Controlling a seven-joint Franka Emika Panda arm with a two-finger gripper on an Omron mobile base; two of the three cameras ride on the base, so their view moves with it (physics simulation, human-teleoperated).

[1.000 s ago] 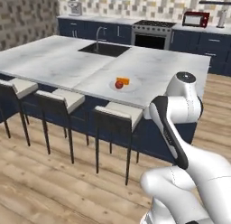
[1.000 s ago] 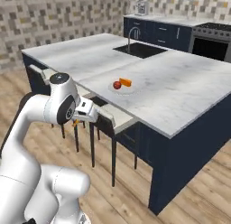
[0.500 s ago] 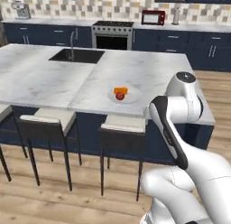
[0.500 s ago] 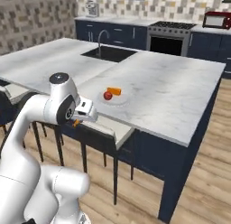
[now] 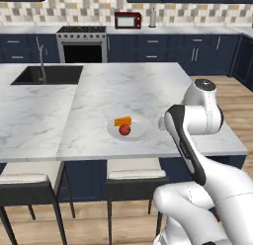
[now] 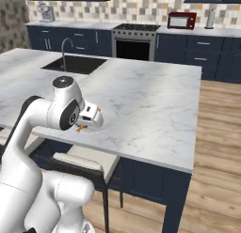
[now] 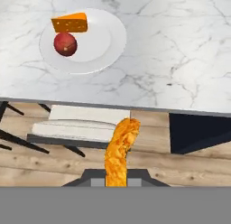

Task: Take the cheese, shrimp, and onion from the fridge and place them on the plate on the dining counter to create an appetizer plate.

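**Carrying the shrimp toward a plate that already holds two foods**

Holding the shrimp (image 7: pixel 121 151) clamped between its closed tips, the gripper (image 6: pixel 81 128) hangs off the near edge of the dining counter (image 5: pixel 148 91), short of the plate (image 5: pixel 141 132); the orange curl juts forward from the jaws in the hand view, which suggests a grip at its tail end so that the body can be laid down first; seen from the right base view, a speck of orange peeks out under the white hand, just beside the plate's near rim.

On the plate, the cheese (image 7: pixel 70 23) and the onion (image 7: pixel 65 44) sit touching each other, crowded to one side of the dish; that leaves the other half bare, and this seems the natural landing spot for the third food; by my reckoning the task is at its last delivery.

Relative to the plate, the counter's near edge runs close by, with stools (image 7: pixel 81 123) tucked under the overhang below it; the gripper must rise clear of that edge before moving in; beyond the plate the marble lies open towards the sink (image 5: pixel 48 74), so overshoot costs little, while undershoot risks dropping the shrimp to the floor.
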